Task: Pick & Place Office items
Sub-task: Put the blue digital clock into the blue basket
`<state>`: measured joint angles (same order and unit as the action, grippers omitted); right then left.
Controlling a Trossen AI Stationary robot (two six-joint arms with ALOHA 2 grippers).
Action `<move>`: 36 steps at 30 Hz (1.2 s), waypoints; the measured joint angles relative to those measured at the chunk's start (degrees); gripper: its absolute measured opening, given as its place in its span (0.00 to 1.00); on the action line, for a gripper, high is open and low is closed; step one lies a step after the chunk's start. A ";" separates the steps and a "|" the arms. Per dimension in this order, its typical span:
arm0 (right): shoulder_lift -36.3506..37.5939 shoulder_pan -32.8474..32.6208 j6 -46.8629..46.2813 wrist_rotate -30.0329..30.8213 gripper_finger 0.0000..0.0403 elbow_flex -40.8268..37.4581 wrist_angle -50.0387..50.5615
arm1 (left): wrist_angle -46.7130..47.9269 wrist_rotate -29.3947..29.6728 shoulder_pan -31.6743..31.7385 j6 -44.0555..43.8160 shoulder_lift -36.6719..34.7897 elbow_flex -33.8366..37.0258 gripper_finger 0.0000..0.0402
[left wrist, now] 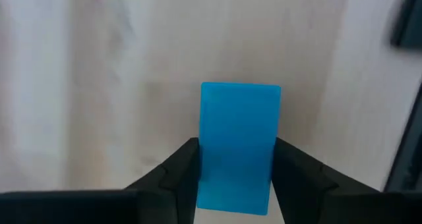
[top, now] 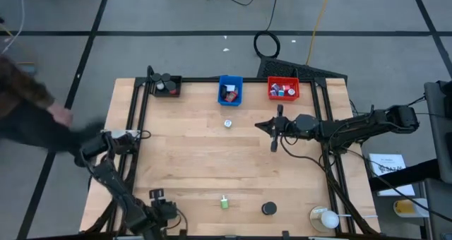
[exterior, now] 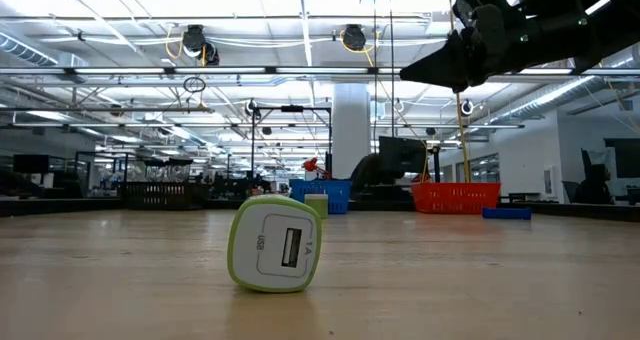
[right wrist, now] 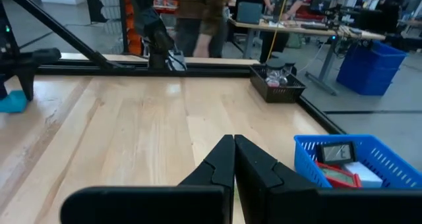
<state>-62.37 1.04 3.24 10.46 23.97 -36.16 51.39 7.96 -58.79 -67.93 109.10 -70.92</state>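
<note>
A flat blue rectangular block (left wrist: 241, 128) is held just above the wooden table between the fingers of my left gripper (left wrist: 237, 155), which points down at the table's near left (top: 159, 201). The right wrist view shows this block (right wrist: 12, 103) just above the table under the left arm. My right gripper (right wrist: 234, 145) hangs shut and empty, held level above the table's middle right (top: 260, 125). Loose office items lie on the table: a green-and-white USB charger (exterior: 275, 245) (top: 224, 202), a black disc (top: 268, 209) and a small whitish disc (top: 228, 123). My left gripper has the blue block pinched between its two fingers, one on each long side (left wrist: 203, 168), near one short end. The fingers come from above, pointing down, and lie across the block. The block is held flat, its broad face up, just above the table.
Along the far edge stand a black bin (top: 166, 86), a blue bin (top: 230, 90) and a red bin (top: 283, 89), each with items in it. A roundish white object in a clear holder (top: 326, 217) sits near right. A person (top: 28, 113) stands at the table's left side.
</note>
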 joint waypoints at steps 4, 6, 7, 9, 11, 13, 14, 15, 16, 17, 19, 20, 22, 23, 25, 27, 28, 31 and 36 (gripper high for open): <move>0.00 0.00 0.48 0.00 0.00 0.00 -0.43 | 1.51 3.86 4.74 8.44 -3.73 0.00 0.39; 0.01 -0.01 0.48 0.00 0.00 0.00 -0.04 | 2.29 6.30 7.22 13.18 -6.12 0.00 0.39; 0.02 0.00 0.48 0.00 0.00 0.00 0.03 | 2.63 7.64 8.65 15.49 -7.36 0.00 0.39; 0.02 0.00 0.48 0.00 0.00 0.00 0.27 | 2.90 10.04 11.75 20.02 -9.74 0.01 0.39; 0.00 0.00 0.48 0.00 0.00 0.00 0.69 | 2.38 12.73 15.11 24.43 -11.99 0.62 0.39; 0.02 0.00 0.48 0.00 0.00 0.00 1.16 | 0.69 14.95 19.00 29.10 -13.83 2.04 0.39; 0.02 -0.02 0.48 0.00 0.00 0.00 1.35 | -1.33 15.61 20.94 31.55 -14.69 3.44 0.39; 0.00 0.00 0.48 0.00 0.00 0.00 1.42 | -4.23 16.05 22.97 34.44 -15.38 5.22 0.39; 0.01 0.00 0.48 0.00 0.00 0.00 1.39 | -8.52 16.14 25.40 38.08 -15.97 7.29 0.39; 0.00 0.00 0.50 0.00 0.00 0.00 1.36 | -13.21 15.77 27.77 41.98 -16.54 9.58 0.39; 0.02 0.00 0.55 0.00 0.00 0.00 1.33 | -22.97 13.45 33.41 50.13 -17.02 13.08 0.39; 0.01 0.00 0.51 0.01 0.00 0.00 1.33 | -27.49 11.95 36.48 53.93 -16.85 14.21 0.39; 0.02 0.00 0.50 0.05 0.00 0.00 1.33 | -34.09 8.68 42.60 59.67 -15.85 15.49 0.39; 0.02 0.00 0.48 0.09 0.00 0.00 1.42 | -36.93 7.00 45.45 61.85 -14.74 15.64 0.39; 0.01 0.00 0.48 0.13 0.00 0.00 2.01 | -40.88 3.64 50.05 66.03 -12.34 15.06 0.39; 0.00 0.00 0.43 0.19 0.00 0.00 2.43 | -43.56 1.22 53.35 69.64 -9.82 13.85 0.39; 0.02 0.00 0.29 0.20 0.00 0.00 2.61 | -45.22 0.03 54.58 71.09 -8.34 13.08 0.39; 0.02 0.04 0.35 0.35 0.00 0.00 2.70 | -48.77 -2.87 56.98 74.25 -3.53 11.60 0.39; 0.00 0.07 -1.06 1.84 0.00 0.00 3.36 | -50.19 -3.67 58.51 76.48 3.36 7.34 0.39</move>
<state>-62.37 1.10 2.18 12.29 23.97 -32.80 1.20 4.29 -0.28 8.55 112.45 -63.57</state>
